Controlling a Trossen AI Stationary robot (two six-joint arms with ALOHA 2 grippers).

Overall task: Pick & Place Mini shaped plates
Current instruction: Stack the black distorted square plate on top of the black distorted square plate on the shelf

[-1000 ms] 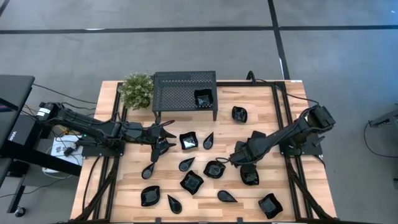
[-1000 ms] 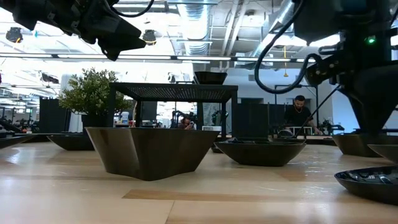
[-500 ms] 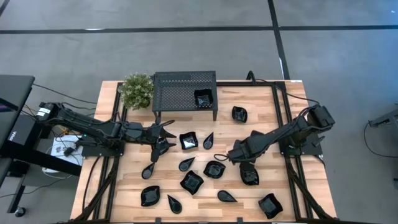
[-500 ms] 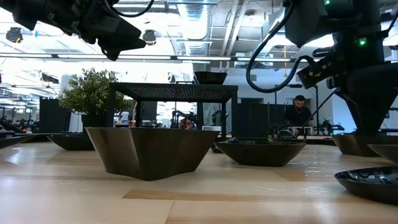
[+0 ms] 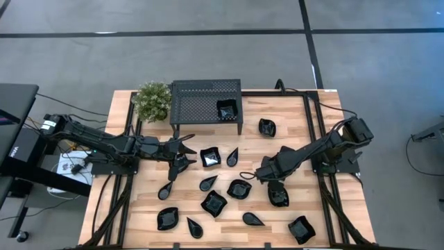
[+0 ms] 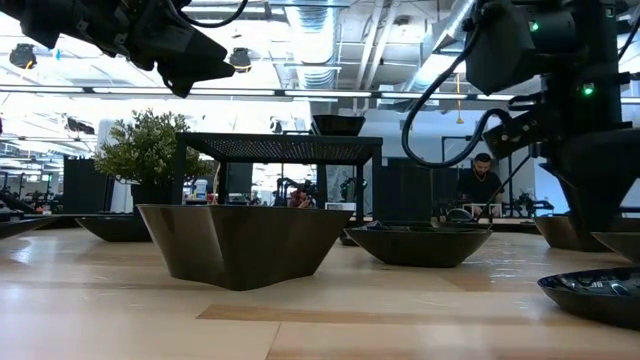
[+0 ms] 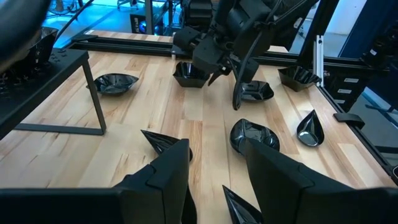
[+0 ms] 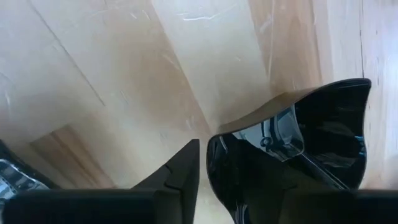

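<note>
The high view shows the black perforated rack (image 5: pixel 206 104) at the far edge of the worktop (image 5: pixel 319 121), with a green potted plant (image 5: pixel 152 100) just beside it on the left arm's side. One mini plate (image 5: pixel 226 110) already lies on the rack's top, which suggests the rack is where the dishes are meant to go. The other mini shaped plates (image 5: pixel 214 203) are scattered over the wood in front of the rack, squarish ones and teardrop ones mixed, most lying apart from one another so that each can be taken singly.

The right claw (image 5: pixel 260 173) reaches in from the side of the worktop away from the plant, low over the boards in front of the rack. Its wrist view shows the two fingers straddling the wavy rim of a glossy plate (image 8: pixel 298 155), one finger outside the wall and one inside, and the left wrist view shows that plate still resting on the table under it, so the claw is still closing on the plate. A thin upright rim is the only part narrow enough to pinch, which probably explains the angled approach.

The left claw (image 5: pixel 182 154) waits in front of the rack's plant-side leg, its fingers part open with nothing between them, likely held clear so the arms do not cross.
</note>
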